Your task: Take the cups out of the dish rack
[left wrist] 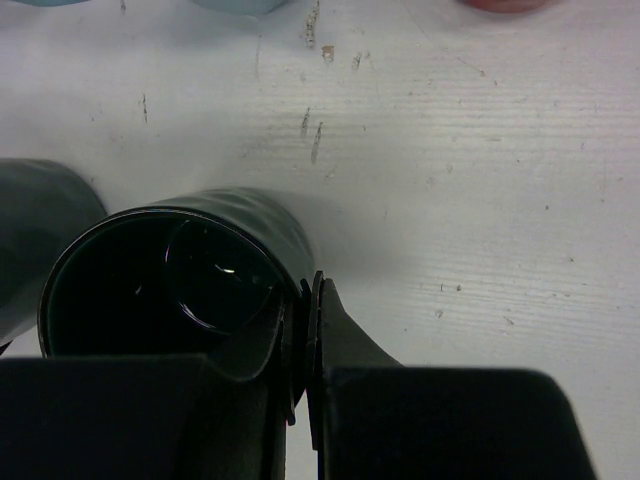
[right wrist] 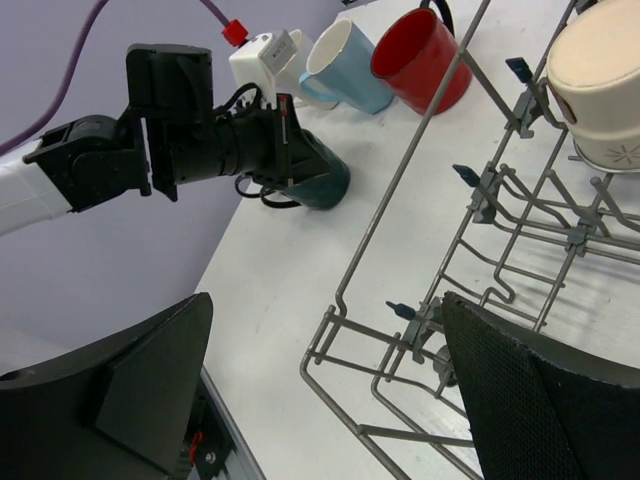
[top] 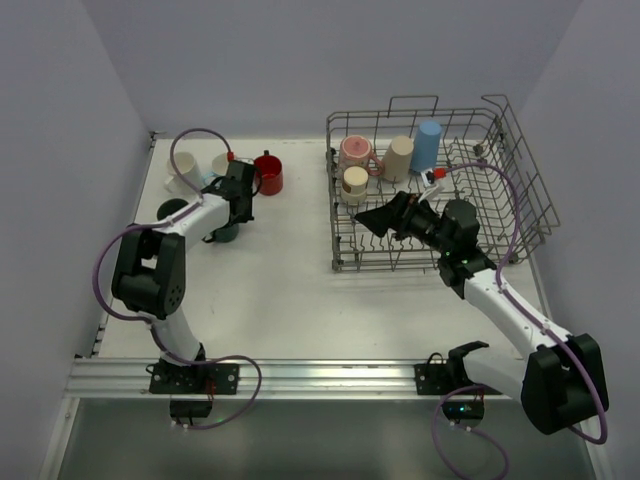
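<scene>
While the right gripper [top: 385,217] hangs spread wide over the rack [top: 490,215] at centre right of the top view with nothing in it, the left gripper [left wrist: 308,292] is pinched tight on the wall of a teal cup [right wrist: 320,180], one finger inside the mouth and one outside. My guess is the rim pinch is there because it lets me come straight down and leave the cup standing. The cup's out of the rack, over at the left of the top view, just beside the other teal cup [left wrist: 40,230], with the white cup [top: 183,172] and red cup [top: 268,175] further up the frame. It's about upright, mouth up at the wrist cam so I see right to the bottom, long axis near vertical and at a slant to the fingers. Can't tell if the base is on the table yet. Four cups remain in the rack's upper left corner, so I'd say roughly halfway.
</scene>
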Controlling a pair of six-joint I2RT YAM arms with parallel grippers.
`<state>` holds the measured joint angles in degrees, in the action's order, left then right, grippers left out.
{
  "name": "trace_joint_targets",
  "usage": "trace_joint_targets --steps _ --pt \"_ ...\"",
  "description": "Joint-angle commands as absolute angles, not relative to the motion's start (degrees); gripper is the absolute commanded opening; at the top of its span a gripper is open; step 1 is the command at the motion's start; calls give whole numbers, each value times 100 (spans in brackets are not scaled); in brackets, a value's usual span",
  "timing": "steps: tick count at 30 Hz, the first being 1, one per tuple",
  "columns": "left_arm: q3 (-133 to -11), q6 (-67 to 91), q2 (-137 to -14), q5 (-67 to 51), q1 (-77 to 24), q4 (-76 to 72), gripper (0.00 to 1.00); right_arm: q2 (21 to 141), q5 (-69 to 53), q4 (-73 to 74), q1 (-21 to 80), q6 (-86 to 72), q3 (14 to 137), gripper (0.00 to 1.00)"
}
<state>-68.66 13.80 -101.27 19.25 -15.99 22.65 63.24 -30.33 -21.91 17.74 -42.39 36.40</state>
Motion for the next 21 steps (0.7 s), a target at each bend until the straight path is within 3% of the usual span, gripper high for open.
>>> trace_joint_targets --steps 1,3,4,6,7,10,15,19,21 --pt "-7075 1125 -10072 2329 -1495 1776 5 6266 -2795 -2039 1811 -3929 4016 99" --pt "-7075 1125 -10090 2329 -1468 1784 16 6398 -2716 -1908 1819 -3763 4148 99" --pt "-7066 1125 -10072 2329 -1459 1793 28 6442 -2533 -1681 1828 -3666 4201 99" --pt "-6997 1125 -10020 2373 -1459 1749 41 6521 -2365 -1408 1854 -3332 4429 99" --pt "-6979 1134 -9941 2399 -1459 1749 53 6591 -2182 -1128 1854 -3218 4586 99" --pt "-6979 1186 -9774 2408 -1459 1802 68 6688 -1864 -696 1854 -2848 4790 99" --pt "-7101 1397 -9335 1961 -1459 1925 83 6899 -1372 -308 1854 -2453 5176 92" --pt "-7137 1617 -8572 944 -1459 1872 88 7294 -1020 235 1898 -2101 5711 79" --pt "-7076 1757 -8298 529 -1459 1837 89 7601 -740 447 1942 -1917 5896 78"
